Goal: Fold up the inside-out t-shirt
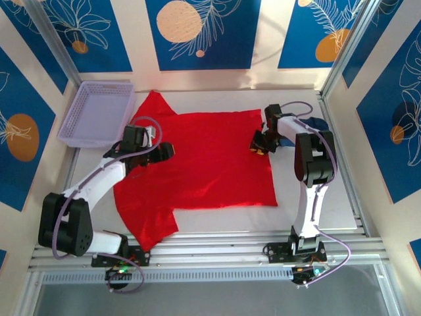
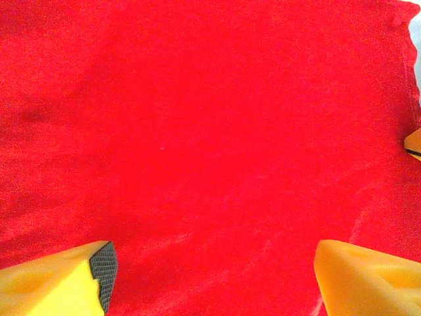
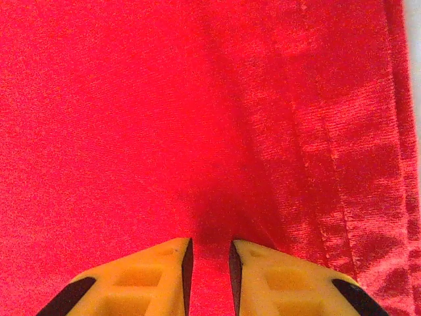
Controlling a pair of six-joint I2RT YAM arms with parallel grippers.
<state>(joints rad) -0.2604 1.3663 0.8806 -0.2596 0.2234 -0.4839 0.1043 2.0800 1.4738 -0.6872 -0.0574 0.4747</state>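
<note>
**Get a firm pinch at the hem**

The left gripper [image 1: 162,151] hangs wide open over the inside-out t-shirt [image 1: 204,161], which lies flat on the table [image 1: 322,204]. The right gripper [image 3: 209,263] is part open just over the cloth beside the hem seam. It should probably catch both layers before lifting.

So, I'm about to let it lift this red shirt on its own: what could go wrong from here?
The right jaws are part open over the t-shirt beside the hem seam, with no cloth pinched yet; they may slip, or lift one layer only. The left jaws stand wide open over flat cloth, holding nothing, so a one-sided pull could skew the shirt.
</note>
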